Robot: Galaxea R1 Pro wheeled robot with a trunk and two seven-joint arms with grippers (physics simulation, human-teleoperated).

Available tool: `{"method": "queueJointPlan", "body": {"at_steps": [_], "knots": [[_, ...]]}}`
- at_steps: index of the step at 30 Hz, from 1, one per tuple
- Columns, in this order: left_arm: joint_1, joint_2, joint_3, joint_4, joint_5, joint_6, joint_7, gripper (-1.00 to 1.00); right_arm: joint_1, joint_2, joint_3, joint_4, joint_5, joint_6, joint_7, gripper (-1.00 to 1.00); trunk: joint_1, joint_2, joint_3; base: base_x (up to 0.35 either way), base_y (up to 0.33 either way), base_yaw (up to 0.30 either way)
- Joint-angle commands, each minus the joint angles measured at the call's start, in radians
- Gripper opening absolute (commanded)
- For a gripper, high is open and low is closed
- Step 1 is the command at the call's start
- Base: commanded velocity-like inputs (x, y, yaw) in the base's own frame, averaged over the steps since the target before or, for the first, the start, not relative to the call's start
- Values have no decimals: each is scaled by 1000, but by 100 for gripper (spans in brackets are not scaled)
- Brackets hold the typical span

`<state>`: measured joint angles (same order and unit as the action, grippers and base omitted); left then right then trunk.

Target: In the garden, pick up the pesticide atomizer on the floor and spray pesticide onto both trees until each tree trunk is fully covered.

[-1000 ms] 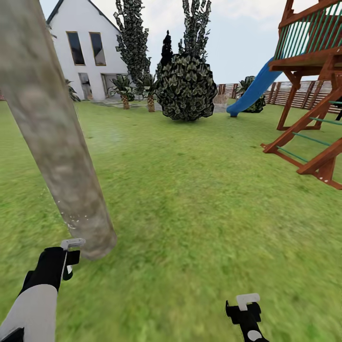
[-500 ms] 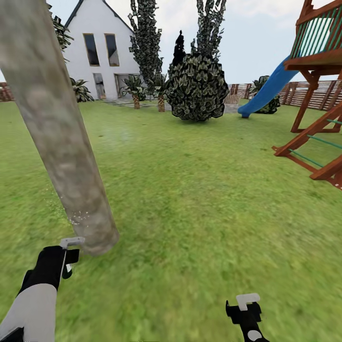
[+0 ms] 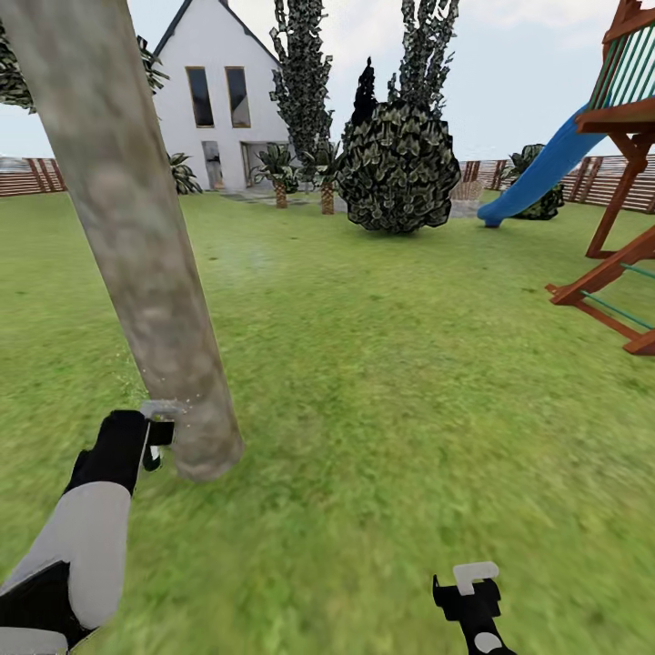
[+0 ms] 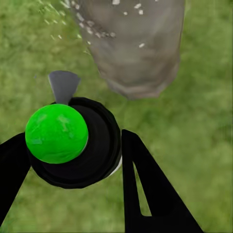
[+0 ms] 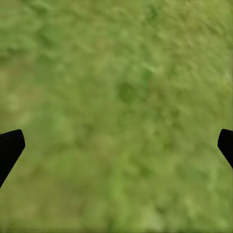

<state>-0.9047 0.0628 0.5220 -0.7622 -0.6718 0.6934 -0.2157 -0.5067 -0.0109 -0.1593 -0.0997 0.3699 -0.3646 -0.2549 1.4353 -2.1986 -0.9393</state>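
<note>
My left claw (image 3: pixel 155 435) is clamped around the pesticide atomizer (image 4: pixel 73 141), its two black fingers (image 4: pixel 150 194) pressed against either side of the dark round body. From my left wrist I look down on the atomizer's bright green cap (image 4: pixel 56 133) and a small grey nozzle piece (image 4: pixel 63 85) that points toward the base of the tree trunk (image 3: pixel 136 236). I cannot see into the atomizer, so I cannot tell how much it holds.

From my head, the left claw sits low and just beside the foot of the trunk, where the thick, mottled beige-grey column leans up and away to the top left. Fine white specks of pesticide (image 4: pixel 116 14) dot the bark near its base, and a few float in the air beside it above the grass (image 3: pixel 382 382). Higher up the trunk I make out no specks.

My right claw (image 3: pixel 468 591) hangs low over the lawn, well apart from the trunk. From my right wrist its dark fingertips (image 5: pixel 10 145) stand wide apart at the two edges, with nothing but green grass between them.

Farther off across the garden stand a white house (image 3: pixel 223 109), a round dark shrub (image 3: pixel 396 168), tall narrow trees (image 3: pixel 305 82), short palms (image 3: pixel 326 173), a brown slat fence (image 3: pixel 41 176), and a wooden play tower (image 3: pixel 628 182) with a blue slide (image 3: pixel 537 168).
</note>
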Motion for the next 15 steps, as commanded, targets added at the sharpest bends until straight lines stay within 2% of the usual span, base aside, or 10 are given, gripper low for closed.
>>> {"method": "queueJointPlan", "body": {"at_steps": [1,2,4,5,7,8,10,12,13,15], "knots": [[-2,49,7,1,-4,4,-11,-100,-1,0,-8,1,11,-4,-3,100,0,0,-1,0,0,0],[1,73,8,3,-3,4,-16,-100,0,0,-8,1,11,-4,-3,100,0,0,-1,0,0,0],[6,79,5,3,-4,3,-39,-100,0,0,-8,1,11,-4,-3,100,0,0,-1,0,0,0],[7,71,3,4,-4,3,-47,-100,0,0,-8,1,11,-3,-3,100,0,0,-1,0,0,0],[-2,13,1,3,-6,3,-55,-100,-1,0,-8,1,11,-2,-3,100,0,0,-1,0,0,0],[-3,1,0,2,-7,3,-55,-100,-1,0,-8,1,11,-2,-3,100,0,0,-1,0,0,0],[-8,1,1,-1,-7,5,-56,-100,0,0,-8,1,11,-2,-3,100,0,0,-1,0,0,0],[-14,41,6,-9,-8,7,-59,-100,0,0,-8,1,11,-2,-3,100,0,0,-1,0,0,0],[-12,71,8,-9,-6,7,-60,-100,-1,0,-8,1,11,-2,-3,100,0,0,-1,0,0,0],[-3,98,2,-9,-8,7,-62,-100,-1,0,-8,1,11,-2,-3,100,0,0,-1,0,0,0]]}}
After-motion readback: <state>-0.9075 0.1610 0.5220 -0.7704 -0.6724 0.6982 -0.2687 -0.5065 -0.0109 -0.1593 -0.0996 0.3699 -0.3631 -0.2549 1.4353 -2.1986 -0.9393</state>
